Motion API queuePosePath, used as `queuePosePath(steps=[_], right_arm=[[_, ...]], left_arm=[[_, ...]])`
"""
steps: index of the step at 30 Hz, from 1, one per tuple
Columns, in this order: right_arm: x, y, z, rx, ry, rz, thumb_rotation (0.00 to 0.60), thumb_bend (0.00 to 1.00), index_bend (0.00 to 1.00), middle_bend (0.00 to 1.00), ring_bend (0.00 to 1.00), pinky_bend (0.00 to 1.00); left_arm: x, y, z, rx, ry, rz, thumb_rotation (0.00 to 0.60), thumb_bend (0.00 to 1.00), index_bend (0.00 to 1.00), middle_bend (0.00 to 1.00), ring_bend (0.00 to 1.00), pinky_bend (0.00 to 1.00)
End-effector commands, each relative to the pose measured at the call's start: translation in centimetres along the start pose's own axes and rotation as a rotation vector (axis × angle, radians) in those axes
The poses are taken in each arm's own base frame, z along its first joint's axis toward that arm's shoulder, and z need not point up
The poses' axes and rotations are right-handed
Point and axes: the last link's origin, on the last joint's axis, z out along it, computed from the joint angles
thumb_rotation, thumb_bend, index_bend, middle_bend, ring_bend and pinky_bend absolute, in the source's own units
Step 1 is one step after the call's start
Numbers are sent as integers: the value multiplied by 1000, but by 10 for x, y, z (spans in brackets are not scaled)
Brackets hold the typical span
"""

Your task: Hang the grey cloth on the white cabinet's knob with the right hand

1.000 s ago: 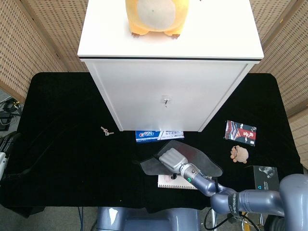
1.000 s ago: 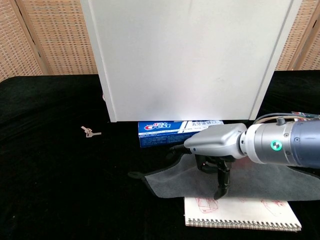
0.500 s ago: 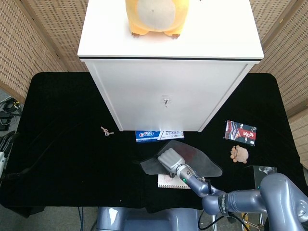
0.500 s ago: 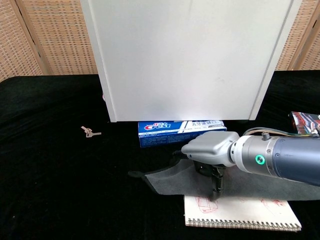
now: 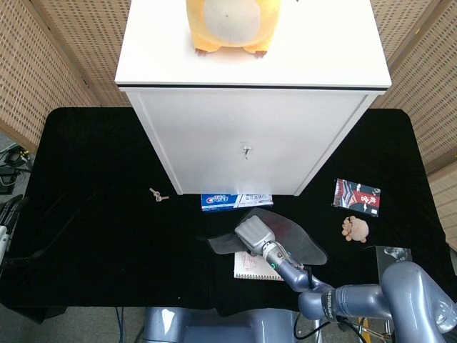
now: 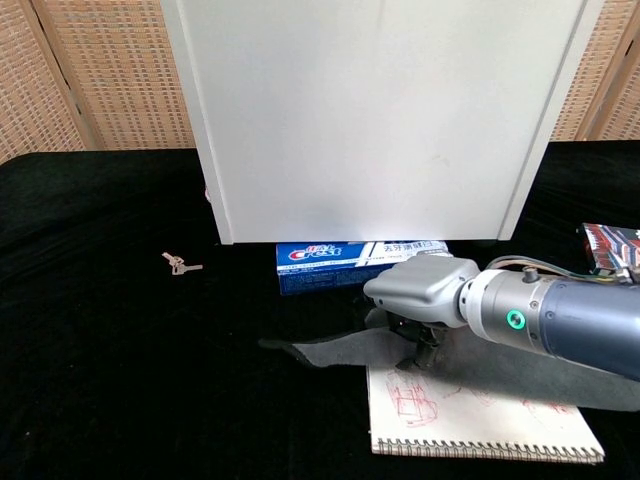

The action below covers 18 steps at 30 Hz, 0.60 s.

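A: Left part of the frame, what is listed?
B: One set of keys (image 5: 156, 194), small, on the black table (image 5: 93, 214), left of the cabinet's foot. The left hand shows only in the head view, partly, at the far left edge.

A: Centre?
B: White cabinet (image 5: 250, 136), its knob (image 5: 245, 150) mid-front (small and metallic). A yellow plush toy (image 5: 227, 25) on its top, upper centre. One blue toothpaste box (image 6: 360, 263) lying flat against the cabinet's base.

A: And the cloth?
B: Grey cloth (image 6: 330, 352), lower centre, lying on the table just below the toothpaste box and partly over a spiral notebook (image 6: 480, 420) with red sketches. The right hand (image 6: 418, 300) sits on top of it, fingers (image 6: 425, 350) pointing down, pinching a fold of the fabric.

A: Right side?
B: One dark card packet (image 5: 356, 194) with red print, and below it a small tan figure (image 5: 355, 229). Both lie well apart from the cloth.
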Motion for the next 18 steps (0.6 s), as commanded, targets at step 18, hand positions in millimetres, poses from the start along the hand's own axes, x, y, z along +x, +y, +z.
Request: queuePosePath(steps=[18], right_arm=[[39, 10, -45, 89, 187, 349, 600, 627, 773, 983, 966, 1000]], left_arm=[[1, 4, -4, -24, 3, -6, 600, 0, 0, 0, 0, 0]])
